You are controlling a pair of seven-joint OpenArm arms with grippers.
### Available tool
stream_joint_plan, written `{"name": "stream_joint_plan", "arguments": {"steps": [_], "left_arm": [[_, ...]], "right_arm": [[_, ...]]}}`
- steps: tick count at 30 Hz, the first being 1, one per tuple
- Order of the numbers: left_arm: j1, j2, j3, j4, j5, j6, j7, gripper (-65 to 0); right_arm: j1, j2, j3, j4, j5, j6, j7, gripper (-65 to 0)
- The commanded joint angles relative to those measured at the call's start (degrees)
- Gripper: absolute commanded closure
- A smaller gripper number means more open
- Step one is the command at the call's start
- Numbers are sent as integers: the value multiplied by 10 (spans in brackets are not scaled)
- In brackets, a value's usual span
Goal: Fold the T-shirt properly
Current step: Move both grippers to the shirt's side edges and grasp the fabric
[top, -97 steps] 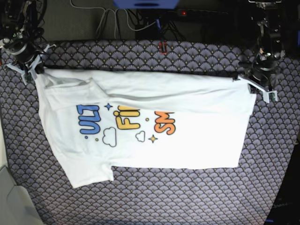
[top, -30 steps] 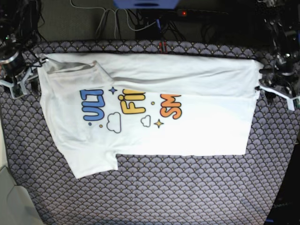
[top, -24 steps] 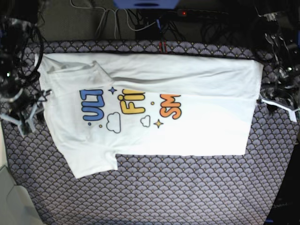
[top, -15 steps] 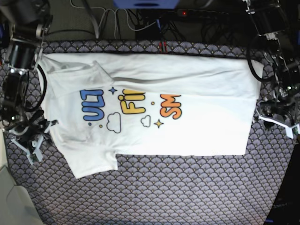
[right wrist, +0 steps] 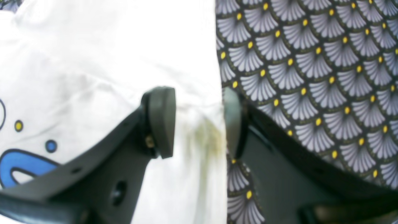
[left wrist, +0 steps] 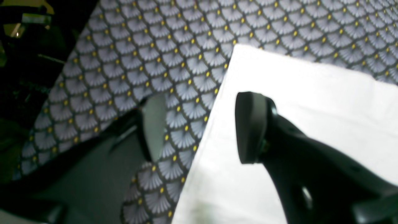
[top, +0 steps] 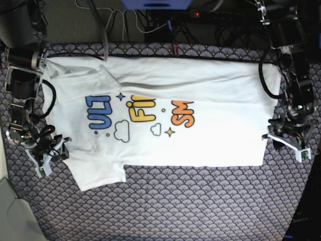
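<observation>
Straddling, left gripper (left wrist: 199,127): jaws parted about halfway over the side edge of the T-shirt (top: 165,115), one finger above the white cloth, the other above the scale-patterned tablecloth (top: 200,201); nothing pinched, contact with the cloth not clear.
Straddling, right gripper (right wrist: 199,121): jaws fairly wide, one pad (right wrist: 161,121) over the white cloth, the other over the tablecloth, shirt edge in the gap; not gripped.
Place, left gripper: in the base view, by the right edge of the tablecloth, at the shirt's lower right corner.
Place, right gripper: by the left edge of the tablecloth, beside the lower sleeve.
Change since earlier: three seconds back both grippers at the far corners, holding the shirt's top edge; shirt since shifted toward the far edge and let go; both grippers since moved down along the shirt's two sides toward the near edge.
Shirt place: flat, print up, on the far half of the tablecloth, top edge along the far edge.
Shirt long axis: left to right across the tablecloth.
Shirt direction: sleeve end toward the left edge, straight end toward the right edge; upper part folded down over the tops of the letters.
</observation>
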Motion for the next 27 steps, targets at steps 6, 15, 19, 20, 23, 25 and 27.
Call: {"name": "stream_joint_plan", "arguments": {"steps": [6, 15, 19, 20, 23, 25, 27], "left_arm": [[-9, -9, -3, 11, 2, 4, -10, -348], [-16, -7, -3, 4, 2, 4, -11, -348], [-52, -7, -2, -62, 2, 4, -11, -348], [-65, -7, -2, -83, 2, 4, -12, -348], [-95, -8, -2, -136, 2, 4, -15, -348], [-119, -8, -1, -177, 2, 4, -54, -348], [-135, -8, -1, -220, 2, 4, -98, -348]], "right_arm": [[17, 16, -26, -32, 7, -12, 57, -267], [14, 15, -25, -33, 7, -31, 59, -245], [11, 14, -25, -33, 7, -31, 59, -91], [11, 14, -25, -33, 7, -31, 59, -37], [10, 9, -25, -33, 7, -31, 57, 0], [1, 8, -25, -33, 7, -31, 59, 0], [-4, 7, -25, -32, 7, -31, 59, 0]]}}
